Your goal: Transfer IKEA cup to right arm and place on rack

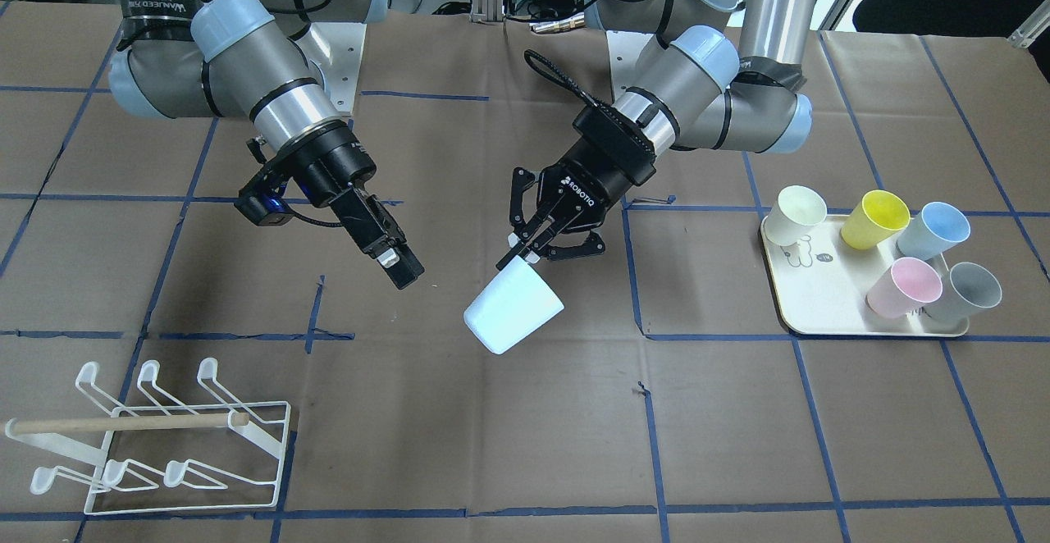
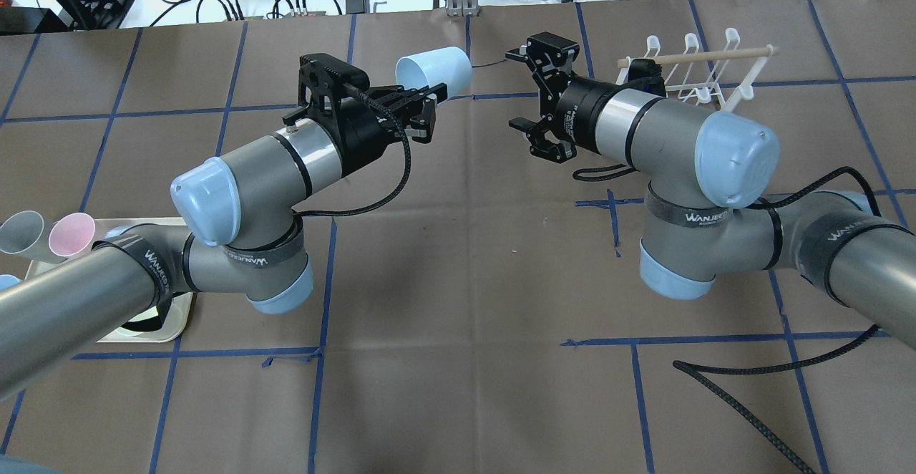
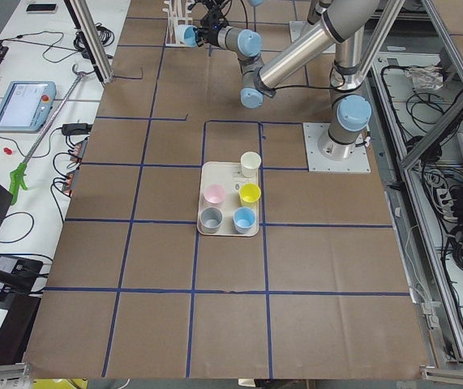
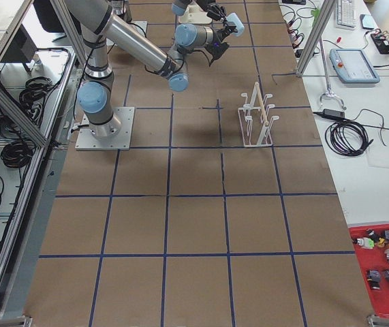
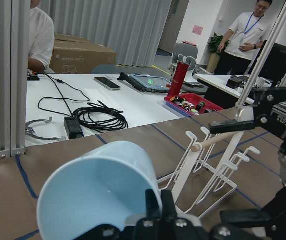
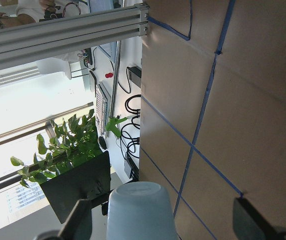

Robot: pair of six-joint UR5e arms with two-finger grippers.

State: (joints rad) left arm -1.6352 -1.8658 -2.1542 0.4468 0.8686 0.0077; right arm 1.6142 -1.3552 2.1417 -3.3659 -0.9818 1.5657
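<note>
A brown paper-covered counter (image 1: 525,444) marked with blue tape lines, seen from the operators' side. Two silver-grey arms reach out over its middle.

The left arm (image 1: 697,75) carries the left end effector (image 1: 518,254). It pinches the rim of a pale blue cup (image 1: 513,311), with one finger inside the mouth and one outside. The cup hangs tilted on its side, clear of the counter, with its mouth towards that end effector and its base pointing away.

The right arm (image 1: 246,59) faces it. The right end effector (image 2: 524,94) has its fingers spread wide. It is near the cup's base but not touching. In the right wrist view the base sits between the two spread fingers.

A white wire rack (image 1: 123,424) with a wooden dowel stands on the counter on the robot's right, well apart from the cup. A cream tray (image 1: 828,297) on the robot's left holds five other cups (image 1: 878,219), which are cream, yellow, blue, pink and grey.
</note>
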